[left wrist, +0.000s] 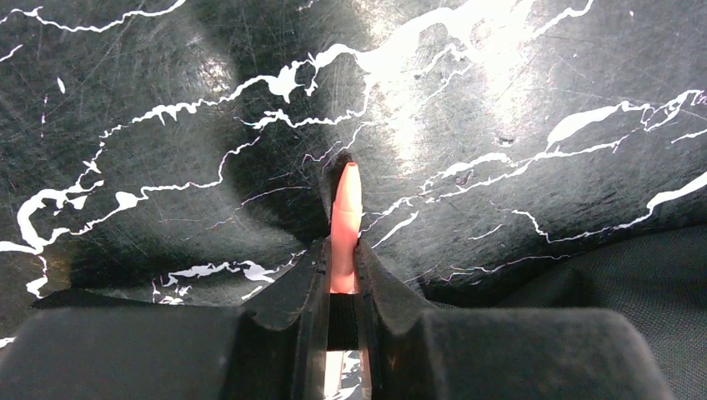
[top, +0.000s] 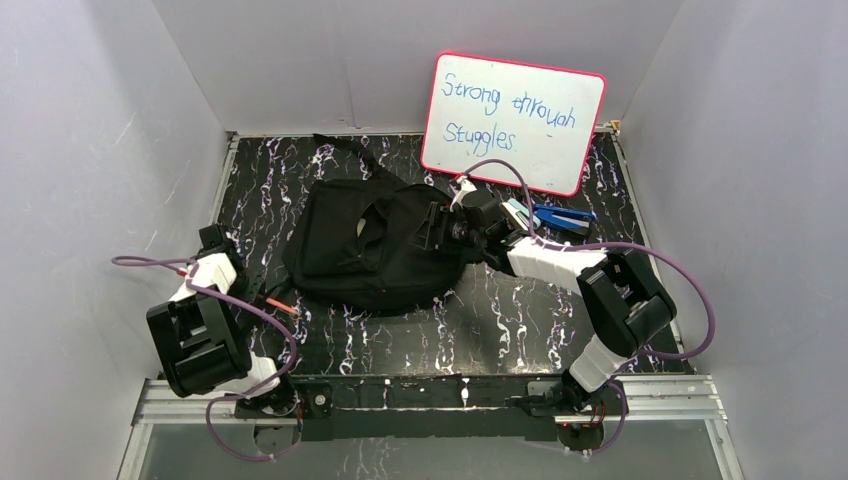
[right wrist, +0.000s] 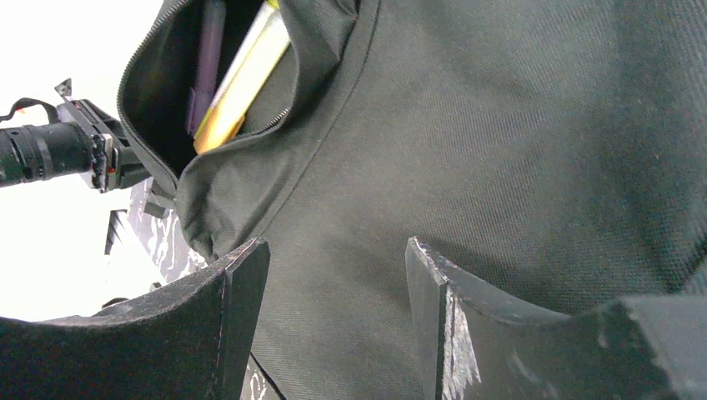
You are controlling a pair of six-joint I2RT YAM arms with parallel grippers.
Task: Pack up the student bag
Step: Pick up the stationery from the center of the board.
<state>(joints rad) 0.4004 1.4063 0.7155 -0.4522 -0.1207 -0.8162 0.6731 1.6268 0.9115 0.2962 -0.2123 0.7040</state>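
The bag (top: 370,250) lies mid-table (top: 500,320); the left gripper (left wrist: 342,254), clamped on a pink pen (left wrist: 346,208) beside it, should feed the tip straight into the pocket mouth (right wrist: 158,92) while the right gripper (right wrist: 338,271), spread wide and empty, hovers over the fabric.

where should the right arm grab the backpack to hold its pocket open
Pinch the folded fabric lip of the backpack beside the zip of its open pocket, approaching from the bag's outer face; it stands proud and thin, just ahead of the open fingers.
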